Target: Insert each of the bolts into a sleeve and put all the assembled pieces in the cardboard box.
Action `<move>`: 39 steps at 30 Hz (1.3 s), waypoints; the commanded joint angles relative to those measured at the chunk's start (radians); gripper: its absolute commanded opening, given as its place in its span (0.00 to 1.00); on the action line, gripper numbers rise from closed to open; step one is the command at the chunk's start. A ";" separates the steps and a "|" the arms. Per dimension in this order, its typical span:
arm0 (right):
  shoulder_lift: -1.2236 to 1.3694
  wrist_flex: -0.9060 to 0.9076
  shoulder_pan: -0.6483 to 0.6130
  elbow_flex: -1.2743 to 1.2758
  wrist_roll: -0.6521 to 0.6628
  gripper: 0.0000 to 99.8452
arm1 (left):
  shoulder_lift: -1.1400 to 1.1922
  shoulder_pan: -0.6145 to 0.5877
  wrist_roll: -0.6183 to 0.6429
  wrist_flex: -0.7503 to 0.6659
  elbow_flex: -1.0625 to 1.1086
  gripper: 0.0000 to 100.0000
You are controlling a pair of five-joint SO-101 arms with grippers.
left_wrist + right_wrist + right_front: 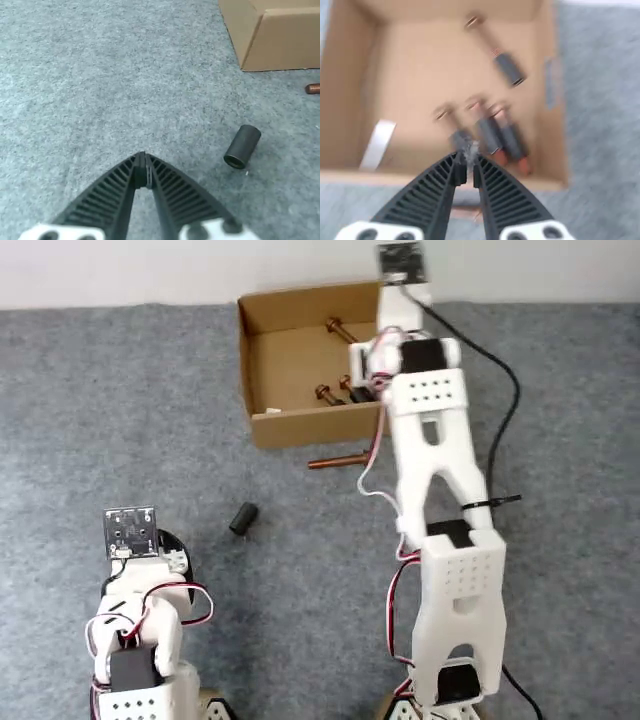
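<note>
The cardboard box [262,360] stands at the back of the table. Several assembled bolt-and-sleeve pieces lie in it, one apart [496,51] and three side by side [490,131]. My right gripper [467,161] hangs shut over the box's near wall with nothing in it. A bare copper bolt [340,461] lies on the carpet just in front of the box. A black sleeve [243,518] lies loose farther forward, also seen as the sleeve [242,146]. My left gripper [142,167] is shut and empty, low over the carpet, a short way from the sleeve.
Grey carpet covers the table [120,420]. A strip of white tape [377,144] lies on the box floor. The right arm's white links [435,440] stretch over the carpet beside the bolt, with a black cable [505,410] alongside.
</note>
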 commanded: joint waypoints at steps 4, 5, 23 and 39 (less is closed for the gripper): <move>-0.108 0.205 -0.124 -0.046 -0.044 0.01 | -0.002 -0.008 -0.003 -0.032 -0.008 0.01; -0.108 0.229 -0.139 -0.046 -0.063 0.01 | -0.002 -0.008 -0.003 -0.032 -0.008 0.01; 0.062 0.473 -0.446 -0.041 -0.512 0.13 | -0.008 -0.276 -0.006 0.041 -0.008 0.01; 0.171 0.288 -0.538 -0.044 -0.522 0.16 | -0.008 -0.358 0.000 0.046 -0.008 0.01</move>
